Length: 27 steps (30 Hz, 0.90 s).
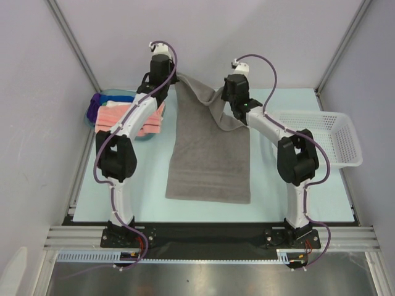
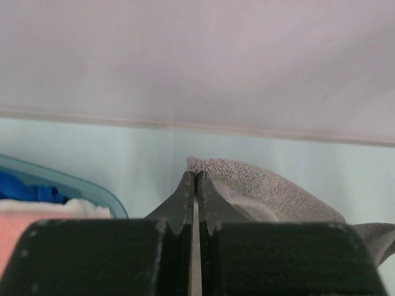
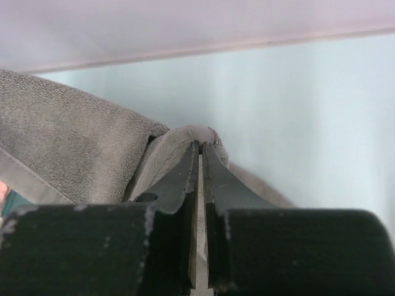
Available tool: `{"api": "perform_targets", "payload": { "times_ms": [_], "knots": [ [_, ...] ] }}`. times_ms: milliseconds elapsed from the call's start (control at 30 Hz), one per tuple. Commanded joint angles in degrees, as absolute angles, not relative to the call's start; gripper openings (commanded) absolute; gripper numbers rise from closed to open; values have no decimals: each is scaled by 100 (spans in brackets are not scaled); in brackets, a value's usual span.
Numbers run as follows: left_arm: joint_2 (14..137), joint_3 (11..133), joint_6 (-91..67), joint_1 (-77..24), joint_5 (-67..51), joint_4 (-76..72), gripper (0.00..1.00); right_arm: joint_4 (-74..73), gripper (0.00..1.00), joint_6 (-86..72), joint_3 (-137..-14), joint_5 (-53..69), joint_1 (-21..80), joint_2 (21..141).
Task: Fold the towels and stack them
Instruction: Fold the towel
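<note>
Your left tool [image 2: 196, 185] and right tool [image 3: 200, 151] each clamp a 12 o'clock corner of the grey towel [image 1: 210, 160] — its long axis runs to 6 o'clock

The top external camera hangs above and behind the arm bases. From well back it looks down and forward over the whole table [image 1: 278, 197] to the far wall [image 1: 216, 31]. Each wrist camera sits just behind its own fingers, well above the table and facing that wall. The left one looks along the left gripper [image 2: 196, 179] and the right one along the right gripper [image 3: 200, 148], both very near the grey towel [image 1: 210, 154]. All three views share this towel, and the top and left wrist views also share the blue tub [image 1: 120, 94].
</note>
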<state>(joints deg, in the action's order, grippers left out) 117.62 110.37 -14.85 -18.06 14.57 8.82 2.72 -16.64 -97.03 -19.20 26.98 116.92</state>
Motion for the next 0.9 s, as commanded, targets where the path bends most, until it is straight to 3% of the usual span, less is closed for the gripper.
{"api": "perform_targets", "payload": {
  "times_ms": [0, 167, 400, 867],
  "knots": [
    [11926, 11706, -1301, -1758, 1371, 545, 0, 308, 0, -1415, -10212, -1793, 2541, 11399],
    [12225, 12453, -1196, -1749, 1310, 808, 0, 80, 0, -1257, -10792, -1741, 2295, 11470],
    [12243, 12490, -1230, -1740, 1266, 905, 0, -386, 0, -1283, -11242, -1459, 2013, 11435],
    [11233, 11550, -2012, -1749, 800, 2020, 1, -237, 0, -1828, -8405, -1423, 2214, 9406]
  ]
}}
